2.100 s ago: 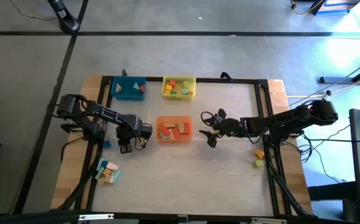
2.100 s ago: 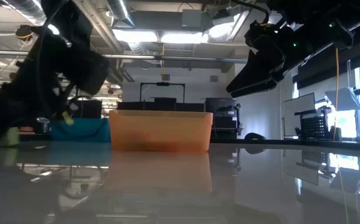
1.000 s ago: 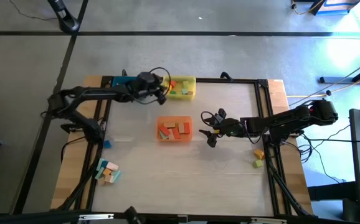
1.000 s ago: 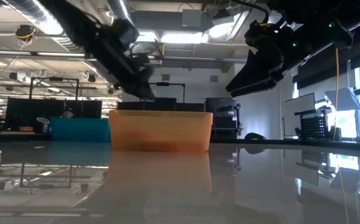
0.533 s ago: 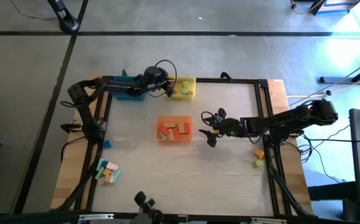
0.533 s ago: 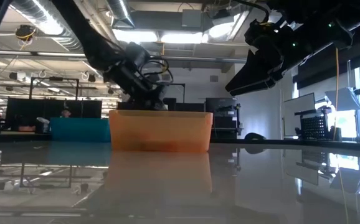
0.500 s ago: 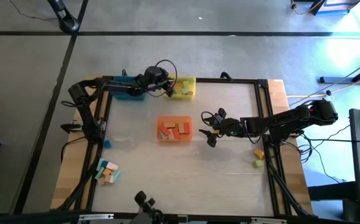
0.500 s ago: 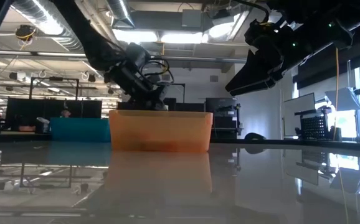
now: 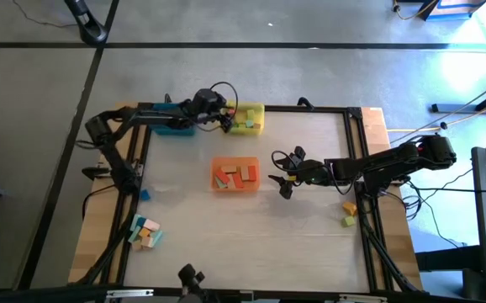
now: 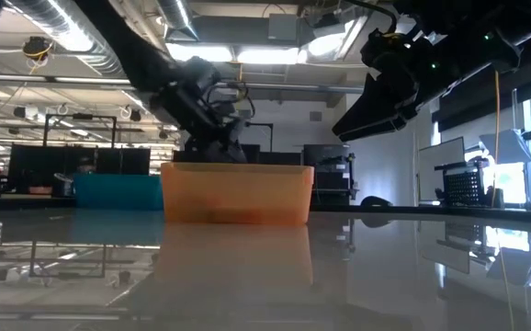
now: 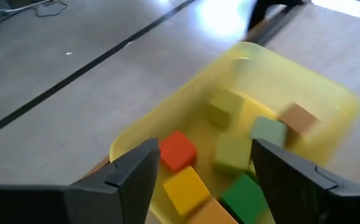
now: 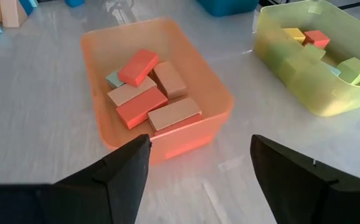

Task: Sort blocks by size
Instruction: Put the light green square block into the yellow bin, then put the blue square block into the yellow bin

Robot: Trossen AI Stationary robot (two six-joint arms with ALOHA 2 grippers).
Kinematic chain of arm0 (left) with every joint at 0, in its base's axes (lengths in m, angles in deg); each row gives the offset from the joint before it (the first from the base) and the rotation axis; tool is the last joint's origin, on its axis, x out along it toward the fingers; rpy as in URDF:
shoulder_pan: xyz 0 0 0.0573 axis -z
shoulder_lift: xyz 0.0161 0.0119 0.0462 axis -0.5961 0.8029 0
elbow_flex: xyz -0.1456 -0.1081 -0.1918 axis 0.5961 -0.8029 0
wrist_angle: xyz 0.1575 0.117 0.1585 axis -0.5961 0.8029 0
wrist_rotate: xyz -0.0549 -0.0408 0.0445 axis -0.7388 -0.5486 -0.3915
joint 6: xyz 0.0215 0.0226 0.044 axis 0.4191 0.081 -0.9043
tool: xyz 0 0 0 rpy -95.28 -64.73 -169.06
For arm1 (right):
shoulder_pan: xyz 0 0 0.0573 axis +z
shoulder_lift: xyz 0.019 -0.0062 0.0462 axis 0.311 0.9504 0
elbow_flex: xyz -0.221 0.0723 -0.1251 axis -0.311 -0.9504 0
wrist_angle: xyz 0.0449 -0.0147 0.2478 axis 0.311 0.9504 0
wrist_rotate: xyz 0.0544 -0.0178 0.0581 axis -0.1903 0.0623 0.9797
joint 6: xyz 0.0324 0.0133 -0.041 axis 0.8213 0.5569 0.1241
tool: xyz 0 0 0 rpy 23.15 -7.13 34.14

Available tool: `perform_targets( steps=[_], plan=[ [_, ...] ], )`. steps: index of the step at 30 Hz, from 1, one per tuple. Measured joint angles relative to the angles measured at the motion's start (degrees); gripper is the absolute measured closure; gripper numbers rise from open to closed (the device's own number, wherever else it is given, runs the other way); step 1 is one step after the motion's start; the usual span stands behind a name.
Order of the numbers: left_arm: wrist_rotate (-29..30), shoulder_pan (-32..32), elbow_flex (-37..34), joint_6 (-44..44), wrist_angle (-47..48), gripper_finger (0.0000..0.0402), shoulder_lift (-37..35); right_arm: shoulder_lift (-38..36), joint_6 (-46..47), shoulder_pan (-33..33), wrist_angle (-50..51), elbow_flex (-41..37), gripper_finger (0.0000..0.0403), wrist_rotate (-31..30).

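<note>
Left gripper over the yellow tray, right gripper waiting mid-table.

The left gripper (image 9: 229, 120), fingers spread and empty, hangs above the yellow tray (image 9: 261, 126) at the table's (image 9: 251, 227) far edge, over small blocks (image 11: 179, 150). The right gripper (image 9: 281, 175), also spread, hovers just beside the orange tray (image 9: 235, 186). Loose blocks (image 9: 145, 232) lie near the left and right edges; the near half between them is bare.

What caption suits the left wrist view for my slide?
Open left gripper above the yellow tray of small blocks.
</note>
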Motion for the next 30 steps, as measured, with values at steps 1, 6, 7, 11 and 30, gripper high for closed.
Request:
perform_targets(
  steps=[1,6,7,11,30],
  plan=[
    [0.00,0.51,0.00,-0.78,2.06,0.0158,-1.38,0.00,0.00,0.00,0.00,0.00,0.0127,0.00],
    [0.49,4.57,0.00,-2.21,14.42,0.0157,-9.64,0.00,0.04,0.00,0.02,0.00,0.0127,0.02],
    [0.57,5.63,0.02,-2.14,17.36,0.0157,-11.20,0.00,0.06,0.00,-0.01,0.00,0.0127,0.00],
    [1.42,10.77,0.01,-0.18,30.67,0.0157,-16.62,0.00,0.09,0.00,-0.34,0.00,0.0127,0.02],
    [-0.13,32.19,-0.04,35.30,82.93,0.0157,-19.90,0.00,0.10,0.00,0.79,0.00,0.0127,0.45]
  ],
)
